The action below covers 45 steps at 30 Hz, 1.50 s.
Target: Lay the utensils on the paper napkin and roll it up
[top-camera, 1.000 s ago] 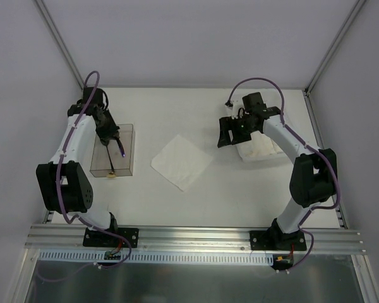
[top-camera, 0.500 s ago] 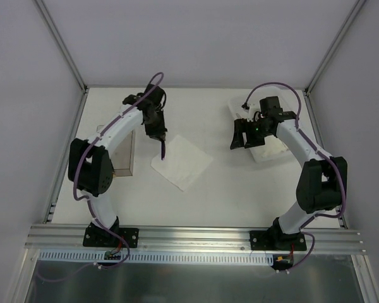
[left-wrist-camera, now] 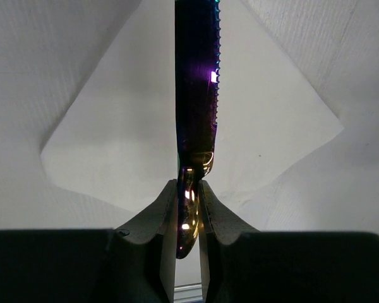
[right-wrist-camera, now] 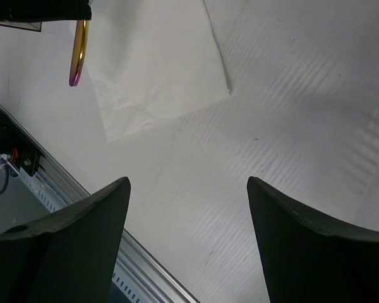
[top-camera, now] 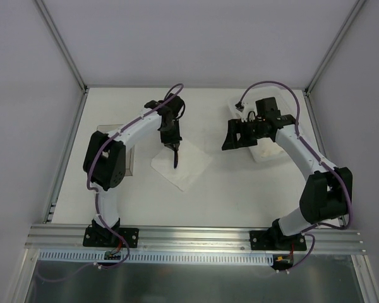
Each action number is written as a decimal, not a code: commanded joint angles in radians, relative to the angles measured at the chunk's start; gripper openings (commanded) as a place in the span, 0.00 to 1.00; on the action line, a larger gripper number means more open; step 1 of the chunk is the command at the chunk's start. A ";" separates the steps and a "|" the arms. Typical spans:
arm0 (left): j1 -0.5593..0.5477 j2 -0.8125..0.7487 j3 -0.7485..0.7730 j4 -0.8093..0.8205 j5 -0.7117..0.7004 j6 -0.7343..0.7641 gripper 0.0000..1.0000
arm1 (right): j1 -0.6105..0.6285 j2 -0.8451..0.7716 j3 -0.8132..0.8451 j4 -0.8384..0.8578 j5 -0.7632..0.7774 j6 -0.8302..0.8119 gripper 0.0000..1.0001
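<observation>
- Nearest your arm bases, the paper napkin [top-camera: 191,168] lies flat on the table [top-camera: 240,189], turned so one corner points toward you.
- Left of the napkin and apart from it, the clear box [top-camera: 131,163] is mostly hidden behind your left arm.
- The rainbow knife [top-camera: 176,158] hangs over the napkin's left part. In your left wrist view its toothed blade [left-wrist-camera: 197,95] runs out over the white sheet [left-wrist-camera: 114,139], and its tip is cut off by the top edge. You cannot tell whether it touches the paper.
- Your left gripper [top-camera: 175,149] is closed narrow, with both fingers pinching the knife's handle [left-wrist-camera: 188,189].
- Your right gripper [top-camera: 231,135] hovers to the right of the napkin, well apart from it. Its fingers are spread wide with nothing between them [right-wrist-camera: 186,183], and bare table and the napkin's edge [right-wrist-camera: 158,63] show below.
- Farthest right, a white bin [top-camera: 268,150] sits under your right arm.
</observation>
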 commanded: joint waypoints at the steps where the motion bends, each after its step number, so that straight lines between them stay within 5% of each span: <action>1: -0.030 0.026 0.025 0.004 -0.025 -0.063 0.00 | 0.007 -0.058 -0.005 0.040 0.039 0.043 0.79; 19: -0.070 0.165 0.067 0.017 -0.073 -0.231 0.00 | 0.007 -0.172 -0.062 0.047 0.101 0.031 0.82; 45: -0.076 0.230 0.126 0.017 -0.100 -0.189 0.00 | 0.002 -0.179 -0.086 0.060 0.102 0.027 0.84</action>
